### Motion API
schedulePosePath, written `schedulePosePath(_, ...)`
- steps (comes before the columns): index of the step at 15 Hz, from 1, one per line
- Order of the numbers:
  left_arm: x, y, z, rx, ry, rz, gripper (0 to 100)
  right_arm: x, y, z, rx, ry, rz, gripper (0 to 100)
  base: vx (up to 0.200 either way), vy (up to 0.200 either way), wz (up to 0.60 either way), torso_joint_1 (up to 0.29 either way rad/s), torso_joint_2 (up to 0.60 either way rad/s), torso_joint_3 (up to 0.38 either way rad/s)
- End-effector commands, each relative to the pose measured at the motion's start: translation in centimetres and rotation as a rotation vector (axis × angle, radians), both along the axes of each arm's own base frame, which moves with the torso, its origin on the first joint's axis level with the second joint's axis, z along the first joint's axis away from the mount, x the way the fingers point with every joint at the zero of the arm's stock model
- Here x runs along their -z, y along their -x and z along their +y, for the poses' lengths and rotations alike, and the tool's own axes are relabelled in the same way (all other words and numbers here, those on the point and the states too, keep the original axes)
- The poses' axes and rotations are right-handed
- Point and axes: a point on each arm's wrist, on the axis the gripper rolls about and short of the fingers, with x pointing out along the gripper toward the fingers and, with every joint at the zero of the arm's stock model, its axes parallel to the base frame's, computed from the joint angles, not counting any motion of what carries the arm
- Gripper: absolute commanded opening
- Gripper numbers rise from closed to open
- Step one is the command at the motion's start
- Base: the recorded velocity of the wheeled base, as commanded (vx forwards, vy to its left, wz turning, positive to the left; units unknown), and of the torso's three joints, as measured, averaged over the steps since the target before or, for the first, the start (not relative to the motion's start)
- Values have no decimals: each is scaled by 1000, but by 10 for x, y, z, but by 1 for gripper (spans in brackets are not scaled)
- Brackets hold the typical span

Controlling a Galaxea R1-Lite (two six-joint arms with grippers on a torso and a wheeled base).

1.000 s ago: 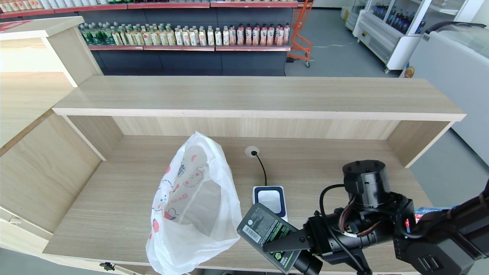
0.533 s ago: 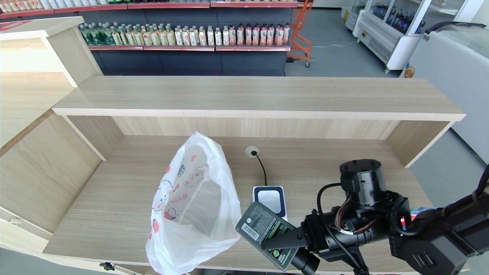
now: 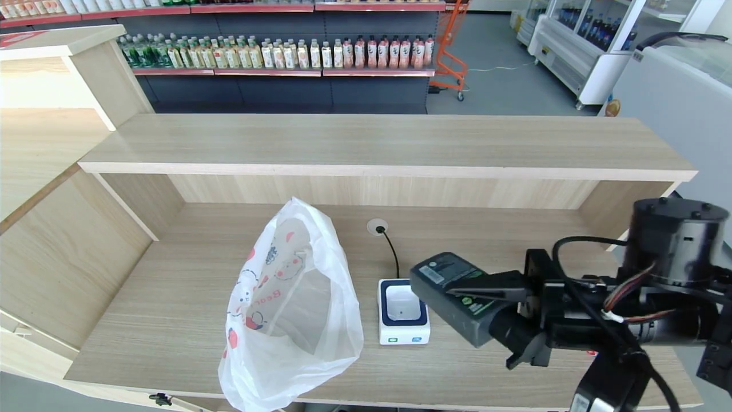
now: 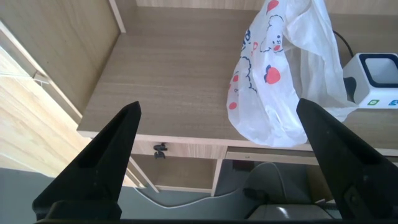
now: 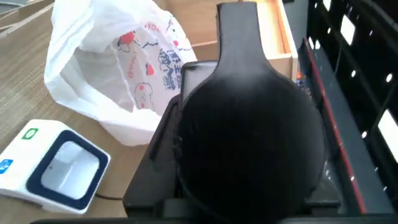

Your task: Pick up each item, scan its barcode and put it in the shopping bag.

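A dark box with green labels is clamped in my right gripper, which is shut on it and holds it in the air just right of the scanner. The white and blue scanner sits on the counter with its window facing up. Left of it stands the white shopping bag with a red cartoon print, its mouth open. The right wrist view has the box close up, beside the scanner and near the bag. My left gripper hangs open off the counter's front edge, near the bag.
The wooden counter has side walls and a raised shelf across the back. A black cable runs from the scanner to a hole in the counter. Store shelves with bottles stand beyond.
My right arm has swung right and back from the counter's front edge beside the bag. The box moved with it and now sits level, beside the scanner, which is uncovered.
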Motion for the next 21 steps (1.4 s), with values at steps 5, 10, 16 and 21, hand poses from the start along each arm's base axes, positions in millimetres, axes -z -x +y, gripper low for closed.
schedulePosePath(5,0,0,0,-1,2,0,100,-30,62,-77,618,-670,1146,0,0,0,0,0,0,0)
schedulePosePath(10,0,0,0,-1,0,0,100,-17,29,-60,764,-1137,1900,0,0,0,0,0,0,0)
schedulePosePath(16,0,0,0,-1,0,0,100,2,26,-59,828,-1132,2008,0,0,0,0,0,0,0)
schedulePosePath(21,0,0,0,-1,-2,0,100,3,28,-59,829,-1127,2011,0,0,0,0,0,0,0)
